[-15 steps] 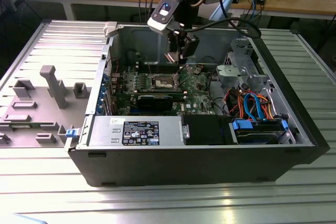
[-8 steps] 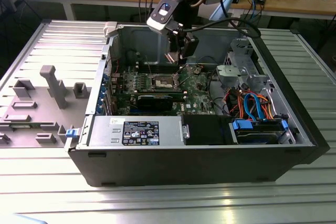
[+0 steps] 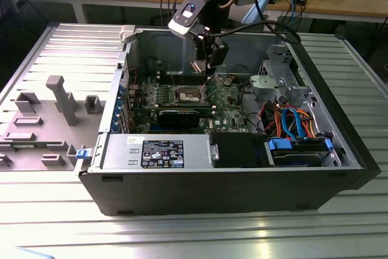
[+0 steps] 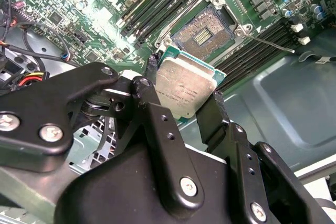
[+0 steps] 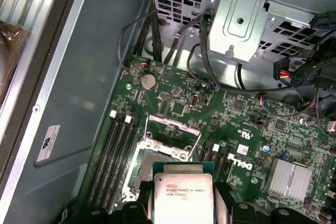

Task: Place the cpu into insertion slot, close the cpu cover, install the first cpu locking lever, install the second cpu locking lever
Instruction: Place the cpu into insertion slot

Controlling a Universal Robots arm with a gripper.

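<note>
My gripper (image 4: 184, 92) is shut on the cpu (image 4: 184, 83), a flat square chip with a silvery-tan face, held by two opposite edges between black fingers (image 4: 212, 113). In the exterior view the gripper (image 3: 207, 68) hangs inside the open computer case, a little above the green motherboard. The insertion slot (image 4: 203, 32) lies bare just beyond the chip, its dark contact field exposed; it also shows in the first wrist view (image 5: 140, 167) and the exterior view (image 3: 188, 94). The cpu cover (image 5: 170, 129) stands swung up at one side of the socket. A thin locking lever (image 4: 269, 43) sticks out free beside the socket.
Long memory slots (image 4: 157, 1) flank the socket on both sides. A metal drive cage (image 3: 279, 80) with cables (image 3: 291, 119) stands at the exterior view's right. A black expansion card (image 3: 182, 116) and the power supply (image 3: 160, 150) lie nearer the camera. A grey fixture (image 3: 60, 98) sits outside the case.
</note>
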